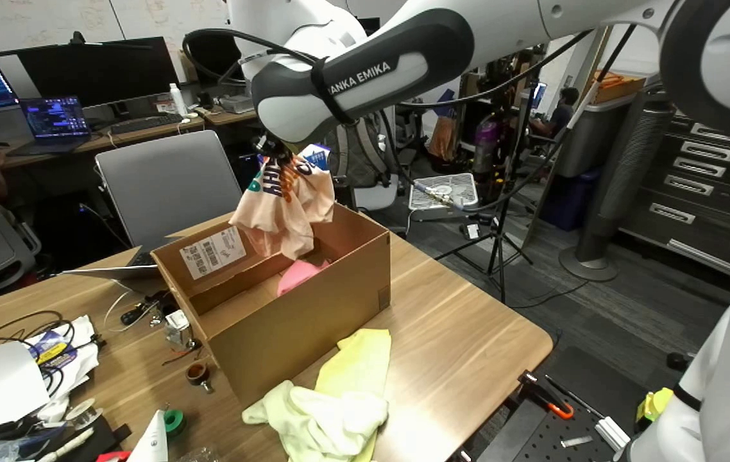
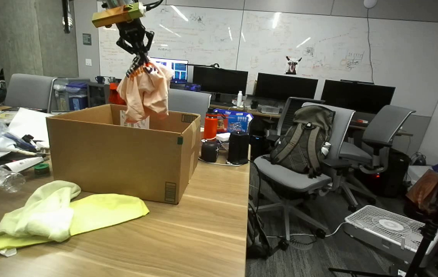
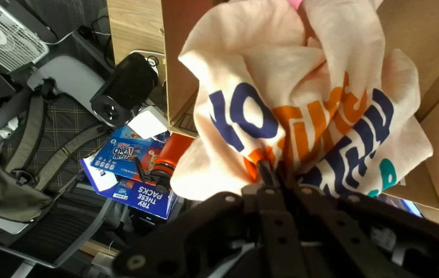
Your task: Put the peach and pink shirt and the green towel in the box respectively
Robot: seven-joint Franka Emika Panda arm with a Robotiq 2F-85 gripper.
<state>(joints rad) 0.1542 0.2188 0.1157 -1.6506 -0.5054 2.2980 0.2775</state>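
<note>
The soft peach cloth shirt (image 1: 285, 215) with dark blue, orange and teal letters hangs in the air over the top of the large brown cardboard box (image 1: 333, 301). The black two-finger gripper (image 3: 275, 172) has its fingers pinched together on the shirt, right at the letters. Inside the box, by one long wall, part of a soft pink cloth (image 1: 299, 276) shows. A white paper label (image 1: 213, 252) with dark print is on the inside of the long wall across from it. The pale yellow-green cloth towel (image 1: 323, 420) lies bunched up on the brown wooden table (image 1: 455, 321), near a bottom corner of the box and partly on top of a bright yellow cloth (image 1: 362, 359). In an exterior view, a tall red-orange bottle (image 2: 210, 125) stands just beside the box, and a fat black tube (image 2: 238, 148) stands close to the table's edge.
</note>
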